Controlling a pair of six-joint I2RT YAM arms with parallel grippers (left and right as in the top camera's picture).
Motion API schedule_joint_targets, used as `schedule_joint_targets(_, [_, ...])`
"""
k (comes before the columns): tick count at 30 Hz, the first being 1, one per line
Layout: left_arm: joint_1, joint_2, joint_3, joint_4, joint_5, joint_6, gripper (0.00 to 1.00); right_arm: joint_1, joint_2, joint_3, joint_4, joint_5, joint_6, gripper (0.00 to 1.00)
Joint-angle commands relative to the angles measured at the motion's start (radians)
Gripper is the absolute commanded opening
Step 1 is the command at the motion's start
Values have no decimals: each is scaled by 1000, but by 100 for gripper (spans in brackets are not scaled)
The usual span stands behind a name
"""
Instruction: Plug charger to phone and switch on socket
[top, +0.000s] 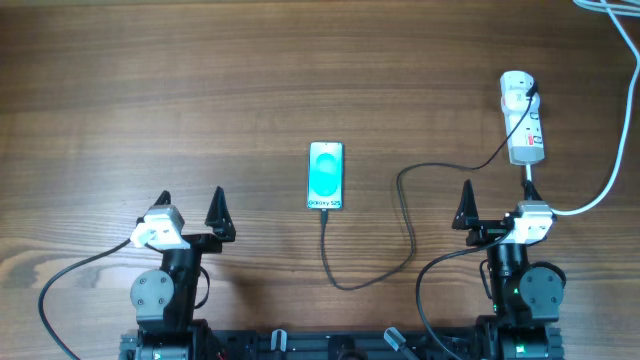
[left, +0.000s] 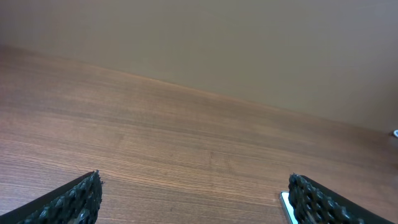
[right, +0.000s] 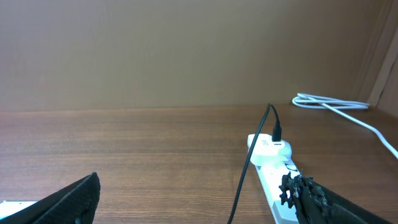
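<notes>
The phone (top: 326, 176) lies flat at the table's middle, teal screen up, white band toward me. The thin black charger cable (top: 405, 215) runs from the phone's near end, loops right and up to a plug in the white socket strip (top: 524, 118) at the far right. My left gripper (top: 191, 207) is open and empty, left of the phone; a corner of the phone (left: 285, 201) shows in the left wrist view beside its jaws (left: 196, 199). My right gripper (top: 497, 200) is open and empty, just short of the strip (right: 277, 180); the cable (right: 244, 180) runs left of its jaws (right: 199, 199).
A thicker white cable (top: 610, 130) runs from the strip's near end out to the right and up the table's right edge; it also shows in the right wrist view (right: 339, 106). A plain wall stands behind the table.
</notes>
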Motion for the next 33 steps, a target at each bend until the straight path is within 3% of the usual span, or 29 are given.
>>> schedule_joint_targets(1, [-5,-12,-8,0,-17,20,100,1,-13,-1,3,-17,-18,98])
schedule_joint_targets(33, [-5,-12,-8,0,-17,20,100,1,-13,-1,3,-17,-18,100])
